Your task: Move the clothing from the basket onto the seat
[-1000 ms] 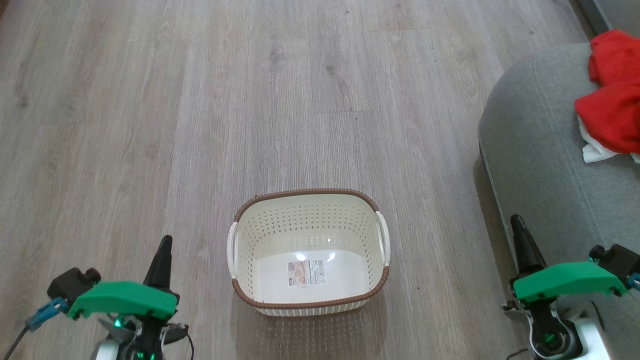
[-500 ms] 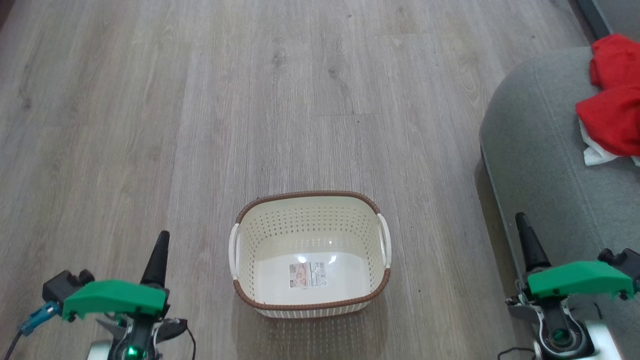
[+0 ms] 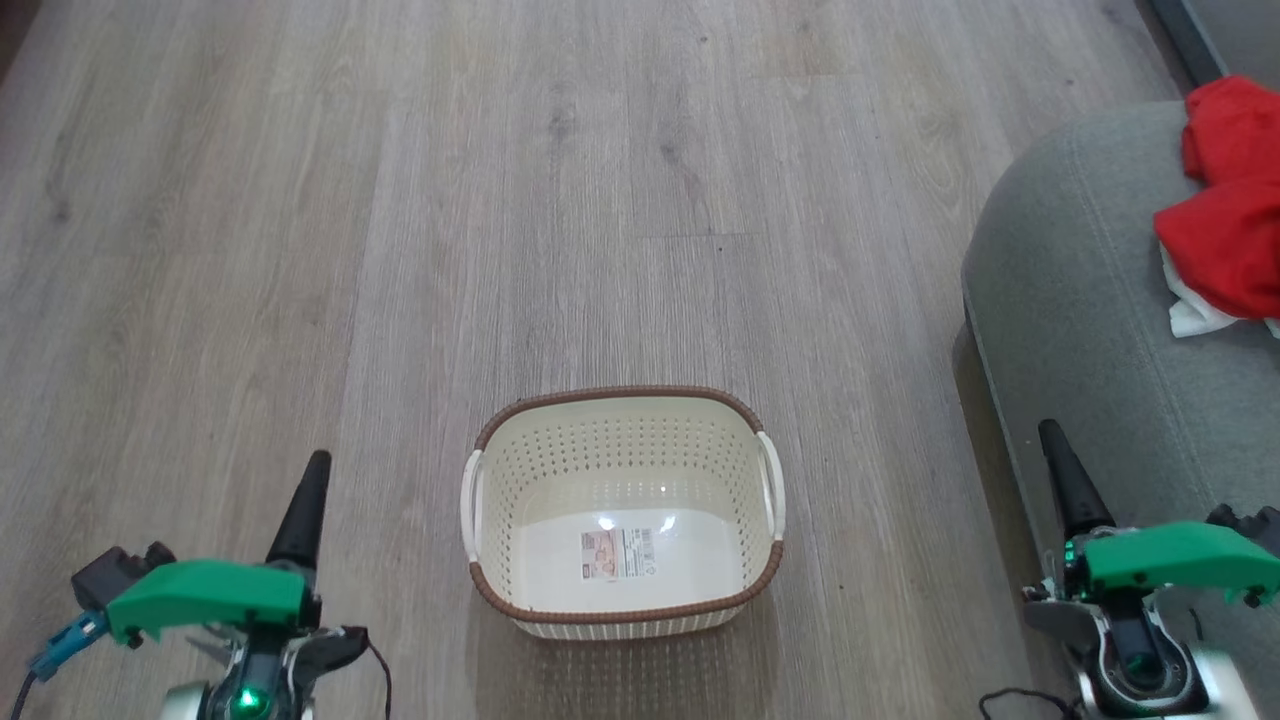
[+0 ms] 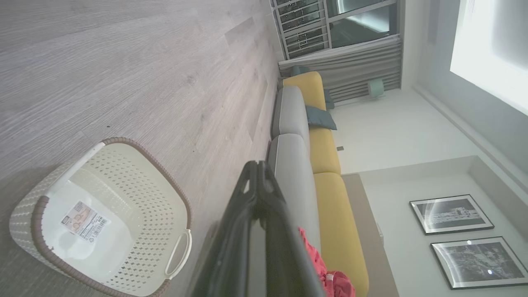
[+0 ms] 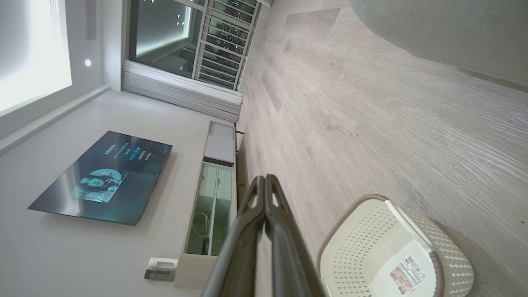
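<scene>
The cream basket [image 3: 622, 440] with a brown rim and white handles stands on the wood floor, holding nothing but the paper label on its bottom; it also appears as the basket [image 4: 136, 181] and basket [image 5: 363, 235] in the wrist views. The red and white clothing [image 3: 1225, 230] lies on the grey seat [image 3: 1080, 300] at the right; the clothing [image 4: 319, 264] shows red past my left fingers. My left gripper [image 3: 312, 470] is shut and empty, left of the basket. Held low beside the seat's front edge, my right gripper [image 3: 1052, 436] is shut and empty.
Wood-plank floor [image 3: 560, 180] spreads all around the basket. A long grey and yellow sofa [image 4: 326, 152] runs along the wall. A wall television [image 5: 103, 177] hangs above a low cabinet [image 5: 214, 181], with windows at the far end.
Both grippers have risen slightly and further out toward the edges of the head view. The basket and clothing shifted only slightly down the picture with the camera.
</scene>
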Motion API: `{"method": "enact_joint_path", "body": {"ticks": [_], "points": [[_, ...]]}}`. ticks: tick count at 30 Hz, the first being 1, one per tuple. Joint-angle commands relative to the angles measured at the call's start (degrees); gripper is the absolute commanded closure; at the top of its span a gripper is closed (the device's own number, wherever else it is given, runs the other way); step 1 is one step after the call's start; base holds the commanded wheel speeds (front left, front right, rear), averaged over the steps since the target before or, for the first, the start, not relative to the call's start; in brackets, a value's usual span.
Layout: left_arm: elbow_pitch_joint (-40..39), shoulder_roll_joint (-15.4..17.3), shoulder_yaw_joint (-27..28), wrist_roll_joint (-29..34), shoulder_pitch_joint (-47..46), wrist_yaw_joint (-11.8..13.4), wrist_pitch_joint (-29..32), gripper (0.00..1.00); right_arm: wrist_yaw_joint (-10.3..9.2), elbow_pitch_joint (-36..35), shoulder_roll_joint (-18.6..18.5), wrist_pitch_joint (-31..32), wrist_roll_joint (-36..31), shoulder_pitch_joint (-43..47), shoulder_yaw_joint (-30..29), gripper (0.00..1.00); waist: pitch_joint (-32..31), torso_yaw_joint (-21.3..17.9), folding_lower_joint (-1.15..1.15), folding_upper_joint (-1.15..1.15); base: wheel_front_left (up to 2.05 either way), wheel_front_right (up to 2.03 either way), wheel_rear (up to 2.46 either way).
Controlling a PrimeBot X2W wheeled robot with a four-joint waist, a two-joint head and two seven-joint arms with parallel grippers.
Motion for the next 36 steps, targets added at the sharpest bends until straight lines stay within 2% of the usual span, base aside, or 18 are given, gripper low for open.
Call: {"method": "enact_joint_path", "body": {"ticks": [1, 23, 36], "points": [[-2.31, 0.19, 2.08, -1.49, -1.18, -0.35, 0.38, 1.00, -0.01, -2.45, -0.04, 0.52, 1.87, -1.24, 0.63, 1.00, -0.04, 0.03, 0.00, 0.00, 0.00, 0.00, 0.00], [-4.65, -0.33, 4.47, -14.24, -0.65, -1.16, 4.00, 1.00, -0.01, -4.01, -0.03, 4.14, 17.71, -1.03, -0.64, 1.00, -0.75, 0.53, 0.00, 0.00, 0.00, 0.00, 0.00], [-4.67, -0.34, 4.49, -14.35, -0.65, -1.16, 4.02, 1.00, -0.01, -4.02, -0.03, 4.17, 17.84, -1.02, -0.64, 1.00, -0.75, 0.53, 0.00, 0.00, 0.00, 0.00, 0.00]]}}
